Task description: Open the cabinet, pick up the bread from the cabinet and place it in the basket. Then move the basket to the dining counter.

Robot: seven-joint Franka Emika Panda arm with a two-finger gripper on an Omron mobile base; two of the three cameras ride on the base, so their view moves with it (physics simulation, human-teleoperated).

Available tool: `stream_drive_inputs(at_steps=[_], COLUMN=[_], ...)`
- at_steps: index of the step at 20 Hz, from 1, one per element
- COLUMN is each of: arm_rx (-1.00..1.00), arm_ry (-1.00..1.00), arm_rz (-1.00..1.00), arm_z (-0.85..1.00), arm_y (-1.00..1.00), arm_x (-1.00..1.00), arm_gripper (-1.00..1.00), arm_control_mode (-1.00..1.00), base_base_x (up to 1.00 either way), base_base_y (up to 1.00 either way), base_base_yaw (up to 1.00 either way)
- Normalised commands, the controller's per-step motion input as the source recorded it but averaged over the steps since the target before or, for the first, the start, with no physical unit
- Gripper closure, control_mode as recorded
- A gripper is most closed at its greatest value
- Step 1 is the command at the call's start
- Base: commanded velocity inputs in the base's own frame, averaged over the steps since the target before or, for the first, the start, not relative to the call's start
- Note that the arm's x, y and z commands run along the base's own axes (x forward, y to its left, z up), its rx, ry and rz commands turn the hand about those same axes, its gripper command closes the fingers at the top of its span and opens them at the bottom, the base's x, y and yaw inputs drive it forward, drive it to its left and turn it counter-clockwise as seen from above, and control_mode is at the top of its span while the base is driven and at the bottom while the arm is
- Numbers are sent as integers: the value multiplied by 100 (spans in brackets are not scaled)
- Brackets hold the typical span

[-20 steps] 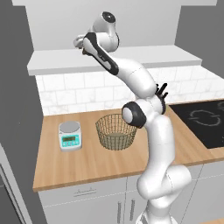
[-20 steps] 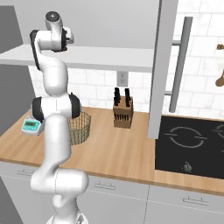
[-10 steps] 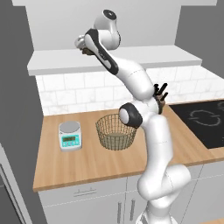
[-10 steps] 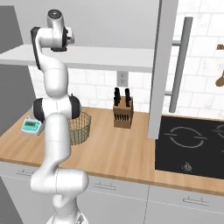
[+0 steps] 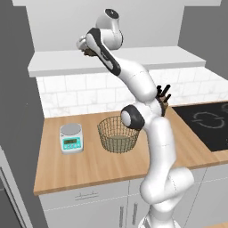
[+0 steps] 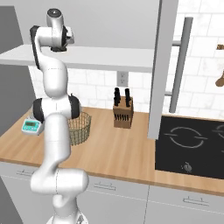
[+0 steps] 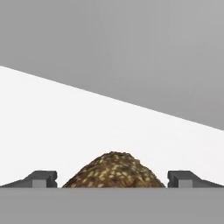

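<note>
Jaws spread wide either side of the bread (image 7: 114, 170), not yet closed on it.

Gripper (image 7: 113, 178) reached up onto the white inner shelf of the open cabinet (image 6: 131, 59), with one small dark brown lumpy roll lying between the two dark fingertips (image 7: 43, 178), apparently untouched. Cabinet door (image 6: 162, 65) already swung open, edge-on at the right with one long metal bar handle (image 6: 179, 65) visible. Left to do, judging by this: grasp the bread, lower it into the basket (image 5: 117, 132), then carry the basket to the dining counter. One empty brass wire basket standing on the wood counter (image 5: 89, 167) below the shelf. Also one kitchen scale (image 5: 71, 138) left of the basket, one knife block (image 6: 123, 109) to its right, one black cooktop (image 6: 190, 144) at far right.
</note>
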Motion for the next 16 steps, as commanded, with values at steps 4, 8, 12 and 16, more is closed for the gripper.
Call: stream_drive_inputs(at_steps=[4, 8, 12, 16], arm_rx=[0, 0, 0, 0], arm_ry=[0, -4, -12, -10], arm_rz=[0, 0, 0, 0], arm_z=[-66, -32, -26, 6], arm_y=[0, 0, -2, -14], arm_x=[-61, -84, -100, -100], arm_gripper=[100, 100, 100, 100], arm_control_mode=[-100, -100, -100, -100], base_base_x=[0, 0, 0, 0], base_base_y=[0, 0, 0, 0], base_base_yaw=[0, 0, 0, 0])
